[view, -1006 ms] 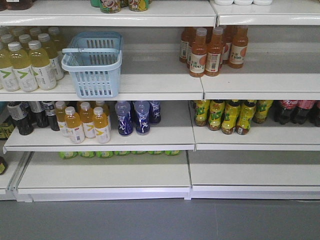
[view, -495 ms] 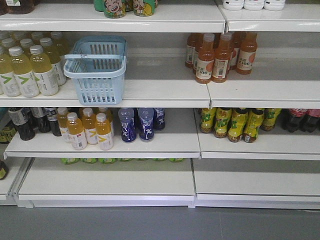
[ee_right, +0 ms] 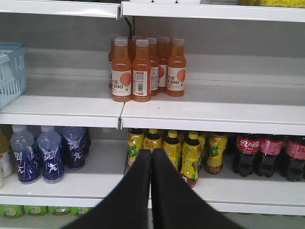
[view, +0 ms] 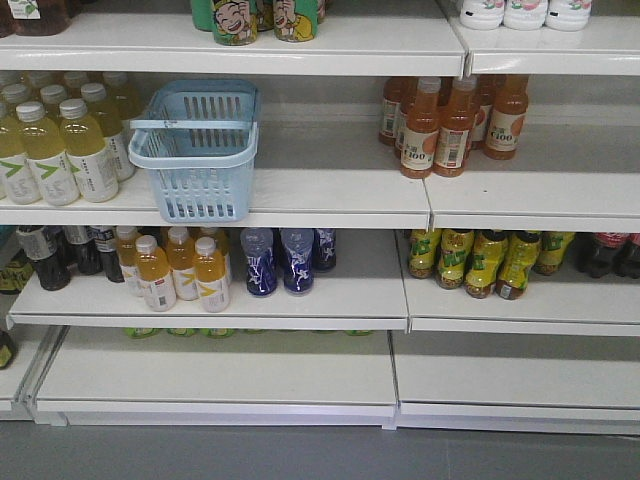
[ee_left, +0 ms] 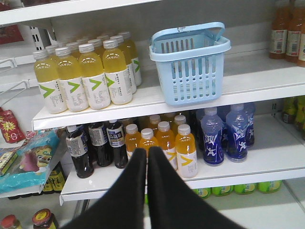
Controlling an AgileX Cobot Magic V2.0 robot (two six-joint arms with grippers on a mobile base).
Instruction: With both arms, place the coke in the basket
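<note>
Now we see the shelving sit lower and further right in the front view than a second ago. Our left gripper (ee_left: 147, 153) and right gripper (ee_right: 151, 153) each have their fingers pressed together, holding nothing. The coke (ee_right: 248, 151) stands one shelf below the basket (view: 200, 185), far to its right, beside yellow-green bottles (ee_right: 190, 155).

The front view squarely faces the shelves (view: 330, 175); nearer wrist views look beyond each gripper's fingers (ee_left: 136, 171), sharing the basket (ee_left: 190, 62).

Matt plastic basket (view: 200, 185), perhaps enamelled shelf (view: 330, 178)
</note>
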